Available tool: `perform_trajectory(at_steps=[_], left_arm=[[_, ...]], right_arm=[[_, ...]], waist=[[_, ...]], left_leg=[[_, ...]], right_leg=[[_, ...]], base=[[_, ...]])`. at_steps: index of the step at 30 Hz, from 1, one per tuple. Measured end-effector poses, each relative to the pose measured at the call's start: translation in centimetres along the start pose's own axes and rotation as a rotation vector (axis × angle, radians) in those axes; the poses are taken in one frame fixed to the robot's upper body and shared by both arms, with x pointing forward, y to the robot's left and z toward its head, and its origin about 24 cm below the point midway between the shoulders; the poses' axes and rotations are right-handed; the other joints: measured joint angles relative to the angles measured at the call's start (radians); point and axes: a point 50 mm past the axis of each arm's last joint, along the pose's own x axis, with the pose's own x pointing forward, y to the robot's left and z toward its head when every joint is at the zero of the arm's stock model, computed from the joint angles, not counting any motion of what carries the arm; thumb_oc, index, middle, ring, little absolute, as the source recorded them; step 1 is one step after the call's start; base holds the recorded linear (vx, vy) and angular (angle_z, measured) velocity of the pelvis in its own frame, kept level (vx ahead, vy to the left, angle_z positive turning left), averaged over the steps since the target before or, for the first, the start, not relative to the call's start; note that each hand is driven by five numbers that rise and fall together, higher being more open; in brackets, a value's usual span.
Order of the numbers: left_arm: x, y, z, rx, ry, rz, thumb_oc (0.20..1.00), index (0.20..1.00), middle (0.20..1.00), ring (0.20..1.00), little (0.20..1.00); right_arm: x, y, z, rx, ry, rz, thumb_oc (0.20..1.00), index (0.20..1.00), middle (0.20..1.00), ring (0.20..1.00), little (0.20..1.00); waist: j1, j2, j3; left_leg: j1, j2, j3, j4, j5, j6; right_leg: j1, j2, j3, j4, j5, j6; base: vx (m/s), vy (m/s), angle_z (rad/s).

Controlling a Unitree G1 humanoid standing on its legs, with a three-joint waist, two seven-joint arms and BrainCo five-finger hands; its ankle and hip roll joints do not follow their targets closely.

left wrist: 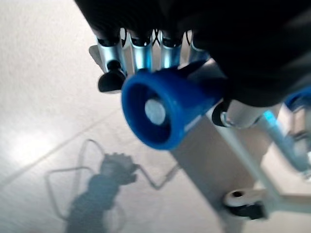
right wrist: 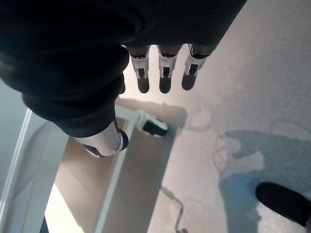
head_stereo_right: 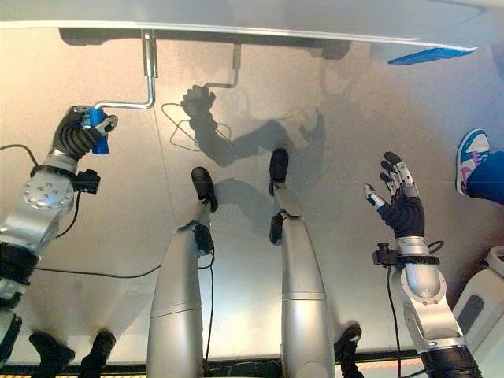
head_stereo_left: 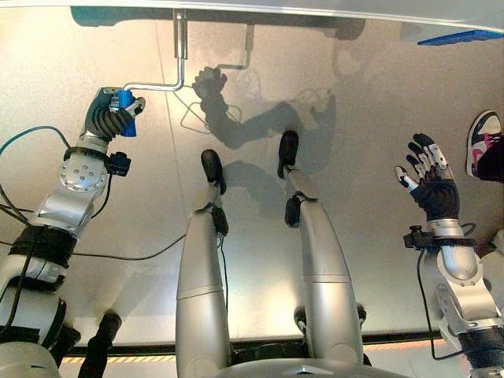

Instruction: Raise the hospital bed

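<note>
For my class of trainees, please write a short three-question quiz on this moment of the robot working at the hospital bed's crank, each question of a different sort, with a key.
1. True or false: the left hand is curled round the blue crank handle.
2. Multiple choice. The right hand is: A) gripping the bed frame; B) open in the air, holding nothing; C) on the crank.
3. Fill in: the metal crank arm runs up to the edge of the ____.

Key: 1 true; 2 B; 3 bed.
</note>
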Motion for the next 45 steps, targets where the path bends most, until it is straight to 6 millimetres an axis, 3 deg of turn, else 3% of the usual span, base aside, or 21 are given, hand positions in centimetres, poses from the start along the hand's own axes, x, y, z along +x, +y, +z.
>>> perform_trajectory(at_steps=[6,15,20,28,32,34,45], left_arm=[[1.8,-1.0,0.1,0.123,0.055,0.015,0.2,0.2,0.2,0.2,0.2],[4.0,-4.0,2.4,0.005,0.1,0.089,0.2,0.2,0.2,0.2,0.2],[4.9,-4.7,4.2,-0.057,0.077,0.115,0.2,0.2,0.2,0.2,0.2],[5.1,-6.6,5.4,-0.094,0.062,0.065,0.2,0.2,0.2,0.2,0.2],[5.2,-8.0,6.3,-0.139,0.051,0.029,0.2,0.2,0.2,0.2,0.2],[5.2,-8.4,6.6,-0.148,0.045,0.013,0.2,0.2,0.2,0.2,0.2],[5.2,-10.0,7.6,-0.165,0.025,-0.061,0.2,0.2,0.2,0.2,0.2]], right_arm=[[0.1,-0.2,0.1,0.012,0.001,0.0,1.0,1.0,1.0,1.0,1.0],[-0.1,0.7,-0.3,0.04,0.012,0.027,1.0,1.0,1.0,1.0,1.0],[-0.1,1.1,-0.4,0.051,0.012,0.034,1.0,1.0,1.0,1.0,1.0],[0.7,3.1,0.0,0.109,-0.006,0.148,1.0,1.0,1.0,1.0,1.0],[1.3,5.1,1.7,0.143,-0.045,0.385,1.0,1.0,1.0,1.0,1.0],[1.5,5.5,2.4,0.169,-0.075,0.419,1.0,1.0,1.0,1.0,1.0],[2.5,5.3,3.3,0.192,-0.093,0.453,1.0,1.0,1.0,1.0,1.0]], waist=[[-0.016,-0.002,-0.001],[-0.036,-0.011,-0.001],[-0.057,-0.027,-0.003],[-0.074,-0.048,-0.004],[-0.072,-0.049,-0.004],[-0.073,-0.05,-0.004],[-0.077,-0.051,-0.004]], left_leg=[[-0.007,0.001,-0.002,0.006,0.0,0.0],[-0.03,-0.004,-0.009,0.014,0.002,0.004],[-0.036,-0.007,-0.008,0.015,0.001,0.01],[-0.036,-0.009,-0.006,0.019,0.001,0.014],[-0.036,-0.012,-0.006,0.017,0.002,0.016],[-0.036,-0.014,-0.006,0.016,0.002,0.017],[-0.036,-0.024,-0.005,0.027,-0.004,0.028]], right_leg=[[-0.004,0.001,-0.002,0.0,0.001,0.001],[-0.015,-0.002,-0.004,-0.004,0.006,0.008],[-0.014,-0.004,-0.003,-0.015,0.013,0.015],[-0.013,-0.006,-0.001,-0.016,0.016,0.018],[-0.013,-0.009,-0.002,-0.017,0.016,0.019],[-0.013,-0.011,-0.002,-0.017,0.016,0.019],[-0.007,-0.02,0.0,-0.017,0.023,0.023]], base=[[0.0,0.0,0.0],[0.0,0.0,0.0],[0.0,0.0,0.0],[0.0,0.0,0.0],[0.0,-0.008,0.0],[0.0,0.0,0.0],[0.0,0.0,0.0]])
